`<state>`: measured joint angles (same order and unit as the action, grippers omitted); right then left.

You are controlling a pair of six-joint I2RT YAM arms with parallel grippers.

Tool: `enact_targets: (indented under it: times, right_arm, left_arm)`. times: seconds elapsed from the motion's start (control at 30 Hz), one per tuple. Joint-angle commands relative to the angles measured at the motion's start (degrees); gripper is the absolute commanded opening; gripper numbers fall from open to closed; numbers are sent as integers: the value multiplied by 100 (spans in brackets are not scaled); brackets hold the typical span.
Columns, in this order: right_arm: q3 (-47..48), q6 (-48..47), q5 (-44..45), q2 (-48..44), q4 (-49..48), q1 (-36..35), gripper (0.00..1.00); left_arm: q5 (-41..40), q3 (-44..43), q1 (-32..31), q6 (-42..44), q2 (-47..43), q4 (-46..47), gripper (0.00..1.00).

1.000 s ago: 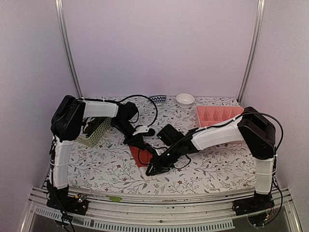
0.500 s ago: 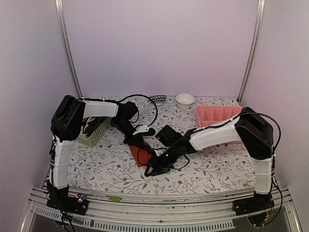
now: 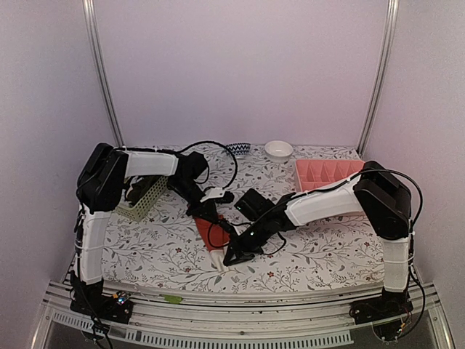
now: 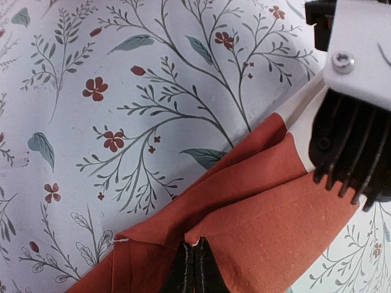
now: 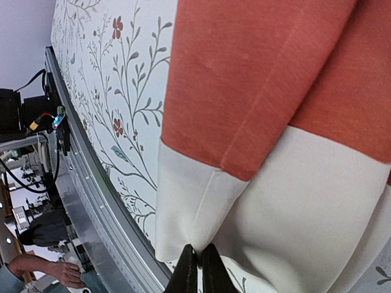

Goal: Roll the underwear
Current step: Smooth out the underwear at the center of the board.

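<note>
The red-orange underwear (image 3: 209, 236) lies flat on the floral cloth, its cream-white band (image 3: 218, 260) toward the table's front. My left gripper (image 4: 195, 268) is shut on a folded edge of the red-orange fabric (image 4: 263, 213) at the garment's far end. At the opposite end, my right gripper (image 5: 197, 267) is shut, pinching a fold of the cream band (image 5: 256, 201). From above, the right gripper (image 3: 234, 256) sits at the band's right side and the left gripper (image 3: 222, 224) just beyond it.
A pink divided tray (image 3: 327, 173) stands at the back right. The pale green perforated basket (image 3: 144, 198) sits at the left under the left arm. A white bowl (image 3: 278, 150) and a striped item (image 3: 237, 148) rest by the back wall. The table's metal front rail (image 5: 91, 201) is close to the cream band.
The right gripper was partly open beside the cream band, then closed on a fold of it. The left gripper stayed shut on the red-orange fabric.
</note>
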<state>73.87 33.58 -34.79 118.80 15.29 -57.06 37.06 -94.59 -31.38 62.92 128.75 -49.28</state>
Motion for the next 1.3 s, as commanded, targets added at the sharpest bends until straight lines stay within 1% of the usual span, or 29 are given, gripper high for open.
enact_targets:
  times: [0.0, 0.4, 0.7, 1.1, 1.27]
  right_arm:
    - [62, -42, 82, -220, 91, -29, 1]
    - [57, -332, 397, -478, 534, 173, 0]
    - [157, -632, 477, -455, 904, 282, 0]
    - [136, -704, 686, -511, 1000, 365, 0]
    - [96, -695, 734, -509, 1036, 409, 0]
  left_arm:
    - [142, -100, 17, -34, -33, -90, 0]
    - [172, -96, 92, -62, -148, -86, 0]
    - [255, -64, 230, -465, -231, 302, 0]
    - [302, -53, 298, -616, -239, 511, 0]
    - [153, -59, 299, -716, -189, 626, 0]
